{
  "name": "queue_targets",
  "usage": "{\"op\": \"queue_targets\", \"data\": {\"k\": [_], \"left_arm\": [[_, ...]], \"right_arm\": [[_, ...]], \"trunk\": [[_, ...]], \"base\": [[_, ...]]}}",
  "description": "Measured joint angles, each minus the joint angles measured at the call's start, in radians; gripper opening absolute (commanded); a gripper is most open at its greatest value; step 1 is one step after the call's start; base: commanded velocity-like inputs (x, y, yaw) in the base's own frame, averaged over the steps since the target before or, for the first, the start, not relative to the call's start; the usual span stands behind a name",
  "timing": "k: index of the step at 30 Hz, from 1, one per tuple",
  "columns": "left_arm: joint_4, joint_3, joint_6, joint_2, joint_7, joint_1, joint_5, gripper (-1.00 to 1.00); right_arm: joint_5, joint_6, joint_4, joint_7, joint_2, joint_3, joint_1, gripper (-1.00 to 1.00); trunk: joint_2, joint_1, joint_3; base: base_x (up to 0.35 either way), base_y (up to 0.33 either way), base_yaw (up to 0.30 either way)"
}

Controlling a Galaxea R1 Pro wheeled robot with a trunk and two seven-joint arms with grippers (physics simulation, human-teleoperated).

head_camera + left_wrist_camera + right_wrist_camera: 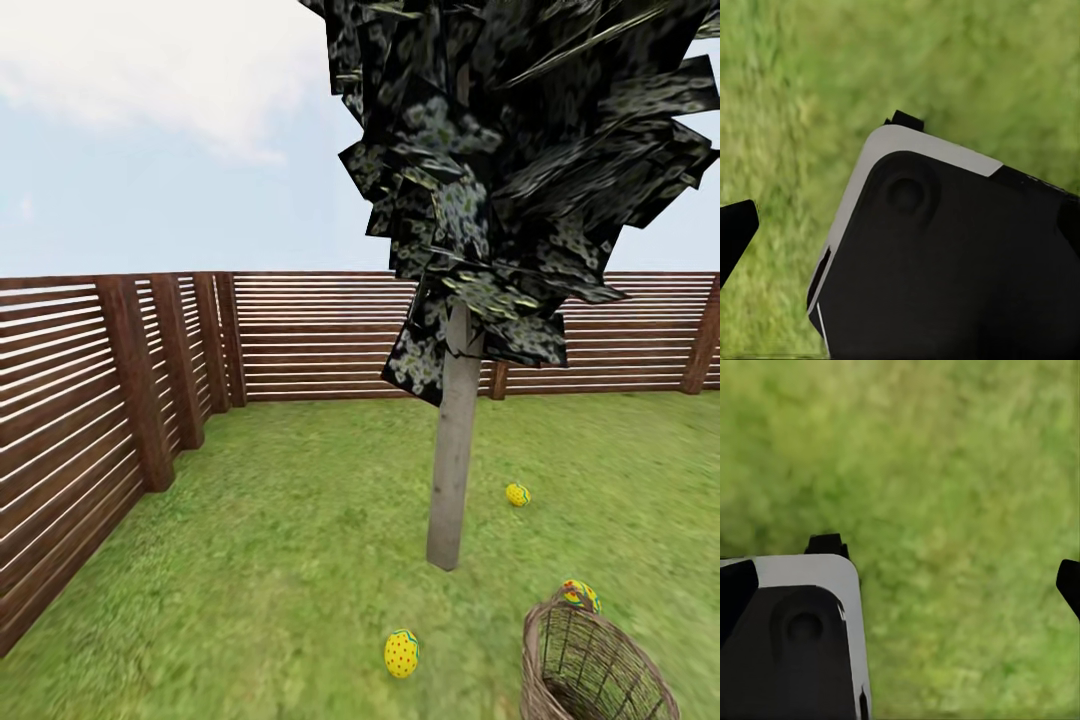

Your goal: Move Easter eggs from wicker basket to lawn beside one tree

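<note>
In the head view, the tree [452,450] stands on the lawn [280,520] in the fenced garden, with one Easter egg [518,494] on the grass just past the trunk and a second egg [401,653] on the grass nearer the camera. A third egg [581,596] shows at the far rim of the wicker basket [590,665]; I cannot tell whether it lies inside or behind it. Both wrist views look down on grass past the robot's dark base [952,262], with a black fingertip [735,232] at both the left and right edges of each, so both grippers are wide open.
</note>
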Motion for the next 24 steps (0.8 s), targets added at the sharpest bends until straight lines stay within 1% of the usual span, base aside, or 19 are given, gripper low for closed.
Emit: {"op": "queue_targets", "data": {"k": [5, 7, 10, 13, 18, 24], "left_arm": [[0.000, 0.000, -0.001, 0.001, 0.000, 0.018, -0.011, 1.00], [0.000, 0.000, -0.001, 0.002, 0.000, 0.021, -0.012, 1.00], [0.000, 0.000, -0.001, 0.002, 0.000, 0.025, -0.013, 1.00], [0.000, 0.000, -0.001, 0.003, 0.000, 0.029, -0.013, 1.00], [0.000, 0.000, -0.001, 0.007, 0.000, 0.059, -0.013, 1.00], [-0.002, 0.000, -0.001, 0.006, 0.000, 0.082, -0.013, 1.00]], "right_arm": [[0.000, -0.001, 0.001, 0.000, 0.001, 0.000, 0.025, 1.00], [0.000, -0.004, 0.000, 0.000, 0.001, 0.000, 0.048, 1.00], [0.000, -0.028, -0.001, 0.000, 0.002, 0.000, 0.075, 1.00], [0.000, -0.048, -0.001, 0.000, 0.017, 0.001, 0.107, 1.00], [0.001, -0.053, -0.001, 0.000, 0.032, 0.001, 0.137, 1.00], [0.000, -0.070, -0.002, 0.000, 0.037, 0.000, 0.155, 1.00]], "trunk": [[0.035, -0.019, 0.016], [0.049, -0.027, 0.022], [0.070, -0.038, 0.031], [0.091, -0.050, 0.041], [0.126, -0.069, 0.057], [0.168, -0.092, 0.075]], "base": [[0.000, 0.000, 0.000], [0.000, 0.000, 0.000], [0.000, 0.000, 0.000], [0.000, 0.000, 0.000], [0.000, 0.000, 0.000], [0.000, 0.000, 0.000]]}}
